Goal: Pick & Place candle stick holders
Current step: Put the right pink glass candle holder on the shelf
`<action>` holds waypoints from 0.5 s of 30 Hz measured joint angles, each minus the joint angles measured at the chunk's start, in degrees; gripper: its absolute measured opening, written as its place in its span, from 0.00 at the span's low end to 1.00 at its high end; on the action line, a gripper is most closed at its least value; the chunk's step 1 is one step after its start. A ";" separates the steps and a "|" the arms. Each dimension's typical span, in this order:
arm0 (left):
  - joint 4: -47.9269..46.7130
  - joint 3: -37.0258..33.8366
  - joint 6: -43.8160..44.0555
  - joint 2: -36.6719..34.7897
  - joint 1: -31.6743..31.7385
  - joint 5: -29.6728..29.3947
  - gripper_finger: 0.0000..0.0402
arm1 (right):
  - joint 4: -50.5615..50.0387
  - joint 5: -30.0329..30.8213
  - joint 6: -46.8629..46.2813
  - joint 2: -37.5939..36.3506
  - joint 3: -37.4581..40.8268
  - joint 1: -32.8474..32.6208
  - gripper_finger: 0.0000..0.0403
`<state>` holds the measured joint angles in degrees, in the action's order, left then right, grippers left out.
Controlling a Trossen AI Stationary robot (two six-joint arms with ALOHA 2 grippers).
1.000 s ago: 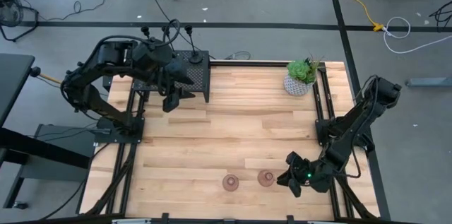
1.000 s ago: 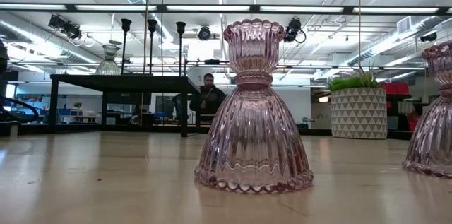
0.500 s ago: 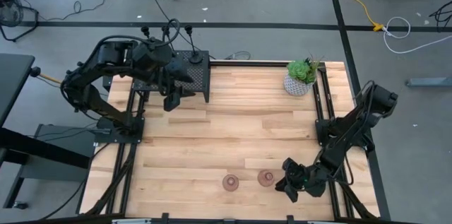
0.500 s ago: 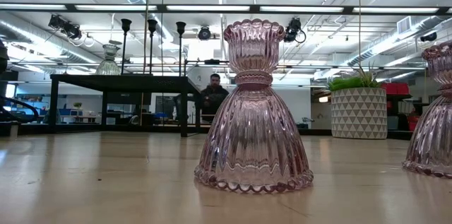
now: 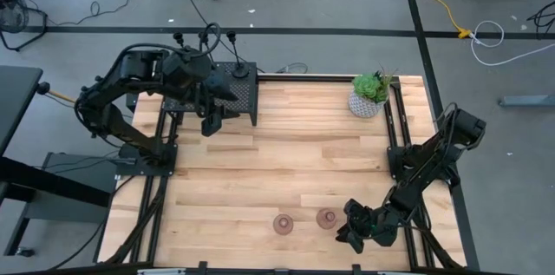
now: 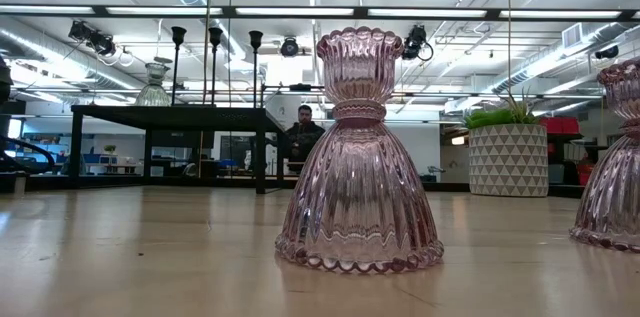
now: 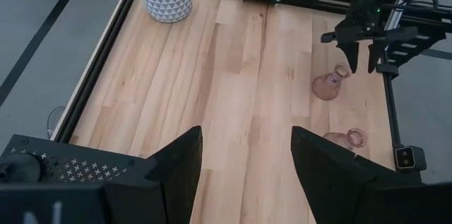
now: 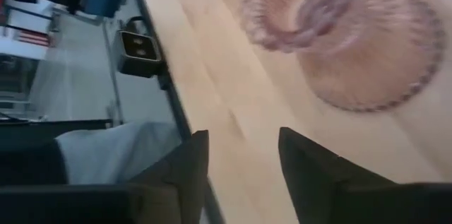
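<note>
The right gripper [image 5: 353, 233], fingers spread and empty, hangs just beside the nearer pinkish holder [image 5: 327, 218]; the left gripper [image 5: 211, 124], also spread, waits well apart.

- Both arms are dark, near-black, built of blocky jointed segments, seen from above.
- The left arm [image 5: 130, 93] has bulky rounded joint housings and black cables looping off its upper links.
- The right arm [image 5: 429, 158] has slimmer links, ending in a chunky wrist block.
- The left gripper [image 7: 244, 174] has two broad, flat, matte black fingers with angled inner edges.
- The right gripper [image 8: 236, 174] shows similar dark wedge-shaped fingers.
</note>
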<state>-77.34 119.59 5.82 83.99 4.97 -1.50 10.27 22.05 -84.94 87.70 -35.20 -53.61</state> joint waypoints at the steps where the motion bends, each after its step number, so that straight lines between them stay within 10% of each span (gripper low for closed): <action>1: 0.00 0.00 0.00 0.00 0.00 -0.02 0.55 | -1.02 -0.01 0.05 -0.34 0.00 0.01 0.43; 15: 0.00 0.00 0.02 0.00 0.00 -0.01 0.55 | 0.27 5.25 7.20 -0.63 0.02 3.43 0.46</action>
<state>-77.34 119.59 5.85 83.99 4.97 -1.50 10.54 27.30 -77.74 87.07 -35.18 -50.18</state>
